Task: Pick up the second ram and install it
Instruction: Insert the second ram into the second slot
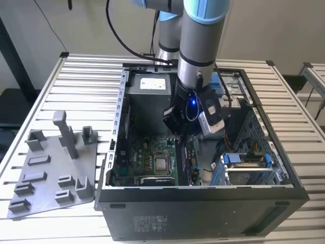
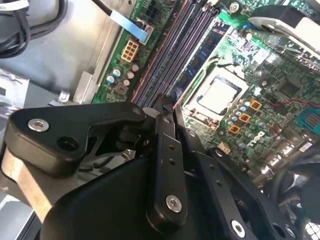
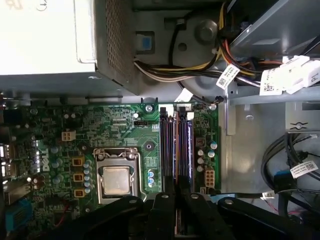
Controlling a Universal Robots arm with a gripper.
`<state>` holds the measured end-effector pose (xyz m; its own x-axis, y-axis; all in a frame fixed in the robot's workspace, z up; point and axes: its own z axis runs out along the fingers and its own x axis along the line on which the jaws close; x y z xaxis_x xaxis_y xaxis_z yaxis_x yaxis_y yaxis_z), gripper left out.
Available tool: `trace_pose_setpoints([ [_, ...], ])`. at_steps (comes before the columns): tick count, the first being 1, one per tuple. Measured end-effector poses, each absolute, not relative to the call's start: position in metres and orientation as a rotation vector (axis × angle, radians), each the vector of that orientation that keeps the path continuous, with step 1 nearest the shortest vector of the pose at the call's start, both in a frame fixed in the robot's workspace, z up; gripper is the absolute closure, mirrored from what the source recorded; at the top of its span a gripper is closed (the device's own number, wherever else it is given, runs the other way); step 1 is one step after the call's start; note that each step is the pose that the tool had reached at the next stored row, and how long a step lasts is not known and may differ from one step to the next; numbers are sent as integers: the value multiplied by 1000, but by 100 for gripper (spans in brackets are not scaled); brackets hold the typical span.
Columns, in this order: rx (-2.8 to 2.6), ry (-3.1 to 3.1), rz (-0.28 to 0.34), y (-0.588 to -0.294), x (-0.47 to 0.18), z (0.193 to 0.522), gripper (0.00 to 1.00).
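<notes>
Gripper (image 1: 184, 133) is down inside the open case (image 1: 203, 195), over the RAM slots (image 3: 176, 147). Power supply (image 1: 152, 84) blocks the 12 o'clock end in the exterior view; drive cage (image 1: 249, 168) with blue clips crowds the 4 o'clock side. Cable bundle (image 3: 170, 70) hangs beside the slots' far end. Board (image 1: 147, 160) around the CPU socket (image 3: 116, 180) is low and open. Grey tray (image 1: 53, 170) sits outside at 9 o'clock, well apart.

i'm looking at a lab or workshop bench: a slatted aluminium surface (image 1: 76, 76) carries an open computer case (image 1: 203, 203) with its motherboard (image 1: 147, 157) exposed, a grey moulded tray (image 1: 51, 173) lies at the exterior view's left, and bare walls stand behind.
</notes>
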<state>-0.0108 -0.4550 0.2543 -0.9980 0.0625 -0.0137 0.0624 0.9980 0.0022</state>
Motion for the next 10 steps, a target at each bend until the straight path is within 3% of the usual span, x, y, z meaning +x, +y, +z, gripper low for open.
trace_pose_setpoints([
  [10, 106, 3130, 3, -455, -12, 249, 85],
])
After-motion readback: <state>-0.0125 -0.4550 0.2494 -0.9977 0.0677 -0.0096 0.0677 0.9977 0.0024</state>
